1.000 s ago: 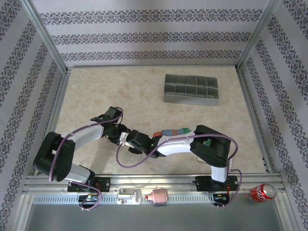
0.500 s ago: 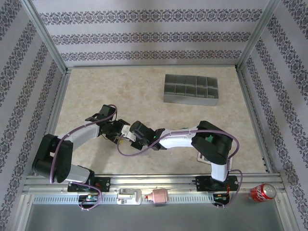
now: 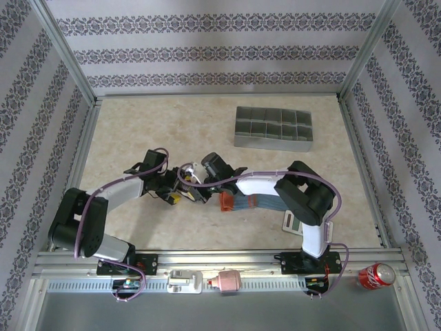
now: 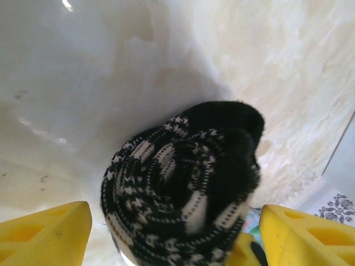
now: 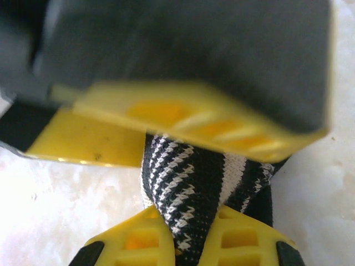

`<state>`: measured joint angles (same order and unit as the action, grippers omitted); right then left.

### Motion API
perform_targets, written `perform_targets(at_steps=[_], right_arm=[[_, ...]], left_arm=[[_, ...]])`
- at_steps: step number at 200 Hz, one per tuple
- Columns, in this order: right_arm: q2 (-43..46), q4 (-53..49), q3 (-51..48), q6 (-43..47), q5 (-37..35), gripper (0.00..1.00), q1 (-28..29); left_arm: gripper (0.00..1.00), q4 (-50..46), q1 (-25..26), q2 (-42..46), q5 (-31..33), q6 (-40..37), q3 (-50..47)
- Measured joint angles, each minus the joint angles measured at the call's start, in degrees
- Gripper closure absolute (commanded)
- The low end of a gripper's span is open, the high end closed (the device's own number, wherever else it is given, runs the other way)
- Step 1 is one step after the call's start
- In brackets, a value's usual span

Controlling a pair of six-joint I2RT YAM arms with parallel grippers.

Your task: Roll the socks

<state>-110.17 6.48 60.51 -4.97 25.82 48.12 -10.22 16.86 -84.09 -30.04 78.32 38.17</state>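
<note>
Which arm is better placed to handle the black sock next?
Probably the right: the right gripper is pinched shut on the black sock, while the left gripper stands open around the roll, gripping nothing.

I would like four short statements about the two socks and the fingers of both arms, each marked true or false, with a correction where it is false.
1. The black sock is rolled into a bundle. True.
2. The left fingers are clamped on the black sock. False: they stand open, one on each side of the roll.
3. The right fingers pinch the black sock. True.
4. The blue sock lies inside the grey tray. False: it lies stretched out flat on the table beneath the right arm, and the tray stands apart at the far side.
</note>
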Motion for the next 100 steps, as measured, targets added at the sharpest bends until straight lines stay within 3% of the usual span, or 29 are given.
perform_targets(at_steps=[23,35,54,70,89,100], right_arm=[[-1.1,0.5,0.4,-2.8,5.1,1.00,-1.7],[-1.4,0.7,0.4,-3.8,6.5,1.00,-2.3],[-1.5,0.6,0.3,-4.8,8.1,1.00,-2.4],[-1.1,-0.3,0.1,-5.6,8.1,0.92,-2.5],[1.0,-1.6,-1.3,-6.4,5.3,0.76,-3.4],[3.3,-2.6,-2.7,-7.3,2.2,0.74,-3.4]], left_arm=[[0.28,0.6,1.1,-2.3,0.1,0.1,0.2],[0.37,0.2,1.3,-3.1,0.1,0.1,0.7],[0.71,-0.5,1.6,-5.2,0.0,0.1,1.6],[1.00,0.7,2.2,-6.9,-0.5,0.1,2.4],[1.00,4.5,2.7,-7.6,-1.7,-0.3,2.6],[1.00,6.5,3.4,-8.2,-2.8,-0.3,2.7]])
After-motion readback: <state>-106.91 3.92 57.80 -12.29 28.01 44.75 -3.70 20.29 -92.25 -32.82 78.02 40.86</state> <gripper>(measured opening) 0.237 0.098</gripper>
